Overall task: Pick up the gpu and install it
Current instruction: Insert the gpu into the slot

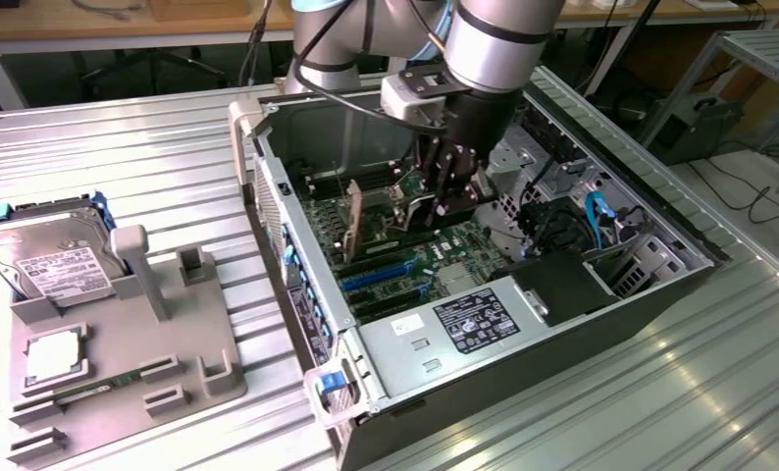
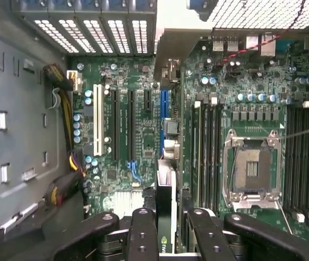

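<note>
Gripping the gpu (image 2: 166,217) edge-on, pincer (image 2: 166,228) closed on it above the motherboard (image 2: 138,130) slots.

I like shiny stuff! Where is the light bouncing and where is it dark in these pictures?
Exterior view: the ribbed metal table gleams with pale glare; inside the computer case it is shadowy. Wrist view: the silver bracket of the gpu glares white, and the gripper is a dark shape.
</note>
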{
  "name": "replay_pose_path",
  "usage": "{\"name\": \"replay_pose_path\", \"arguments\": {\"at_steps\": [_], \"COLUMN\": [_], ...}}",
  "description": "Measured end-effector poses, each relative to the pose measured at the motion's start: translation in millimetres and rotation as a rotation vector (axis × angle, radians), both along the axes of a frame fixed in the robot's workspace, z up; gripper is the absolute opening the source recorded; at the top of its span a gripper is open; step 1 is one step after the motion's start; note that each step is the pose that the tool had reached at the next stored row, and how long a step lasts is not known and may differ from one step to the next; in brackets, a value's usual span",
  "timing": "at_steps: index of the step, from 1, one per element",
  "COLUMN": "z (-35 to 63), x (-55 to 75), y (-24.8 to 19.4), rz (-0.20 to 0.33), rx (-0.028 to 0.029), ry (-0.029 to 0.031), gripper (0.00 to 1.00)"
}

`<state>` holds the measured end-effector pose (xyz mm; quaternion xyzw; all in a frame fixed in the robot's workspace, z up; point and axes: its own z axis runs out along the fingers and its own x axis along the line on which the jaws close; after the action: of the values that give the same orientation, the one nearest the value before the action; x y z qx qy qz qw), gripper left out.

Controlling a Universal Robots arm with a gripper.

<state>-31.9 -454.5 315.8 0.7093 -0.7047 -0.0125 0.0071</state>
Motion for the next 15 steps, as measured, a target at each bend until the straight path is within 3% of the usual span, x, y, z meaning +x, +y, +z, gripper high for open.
{"name": "replay_pose_path", "arguments": {"at_steps": [6, 15], "z": [-7.9, -25.5], "x": [-4.3, -18.0], "y": [1.3, 3.2], "rz": [0.002, 0.002], "rx": [0.0001, 0.0001], "ry": [-0.0106, -0.0107], "gripper": [0.27, 0.27]}}
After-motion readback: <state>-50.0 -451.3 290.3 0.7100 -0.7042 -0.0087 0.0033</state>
